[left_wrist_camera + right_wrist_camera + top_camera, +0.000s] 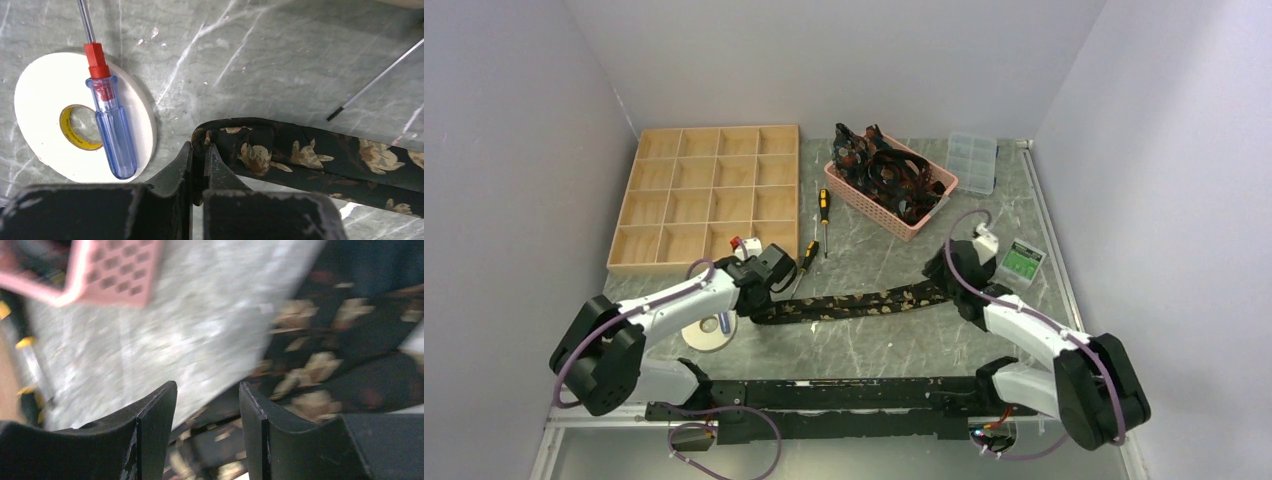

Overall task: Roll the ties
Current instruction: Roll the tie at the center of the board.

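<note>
Left pincer [201, 150] clenched on tie [320, 155] end; right pincer [207, 390] agape over it.

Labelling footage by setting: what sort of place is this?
Probably a robotics test cell: plain white wall panels box in a grey marbled tabletop holding staged props, a wooden compartment tray and a pink plastic basket of dark neckties.

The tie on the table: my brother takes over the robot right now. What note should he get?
Left gripper: shut on one end of the tie.
Right gripper: open, above the tie's other end; that view is blurred.
The tie lies stretched out on the table, not rolled yet.
More ties sit in the pink basket.
To do: roll this one, then the others.
</note>
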